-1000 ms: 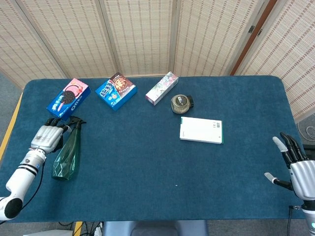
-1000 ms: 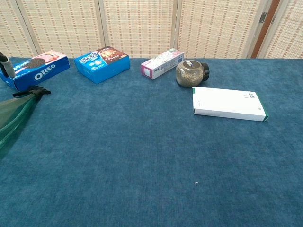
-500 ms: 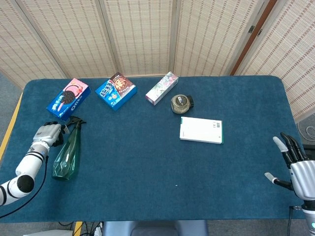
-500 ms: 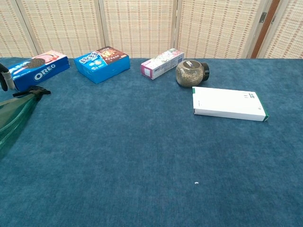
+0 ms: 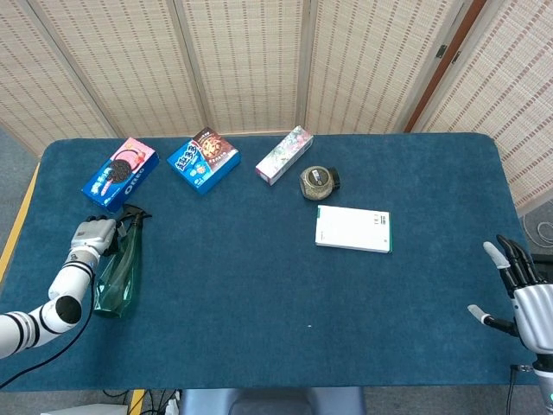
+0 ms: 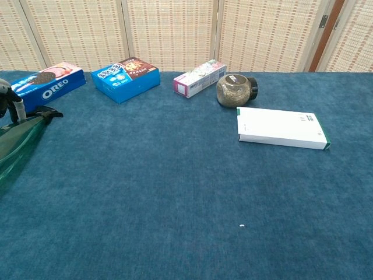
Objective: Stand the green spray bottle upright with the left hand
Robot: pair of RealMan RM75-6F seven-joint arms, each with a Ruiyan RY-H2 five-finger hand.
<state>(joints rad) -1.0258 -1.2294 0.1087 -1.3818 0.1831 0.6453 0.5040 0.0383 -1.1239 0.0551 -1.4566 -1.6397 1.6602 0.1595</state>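
The green bottle lies on its side near the left edge of the desk, with its black spray head pointing toward the Oreo box. The left hand is at the neck of the bottle, just beside the spray head, but I cannot tell if the fingers already close around it. The right hand is released, fingers apart, far on the other side.

The risk is a weak grip. If the hand holds only the thin neck, the heavy body can swing or slip while rising. The bottle may also roll toward the desk edge, or the head may push the Oreo box.
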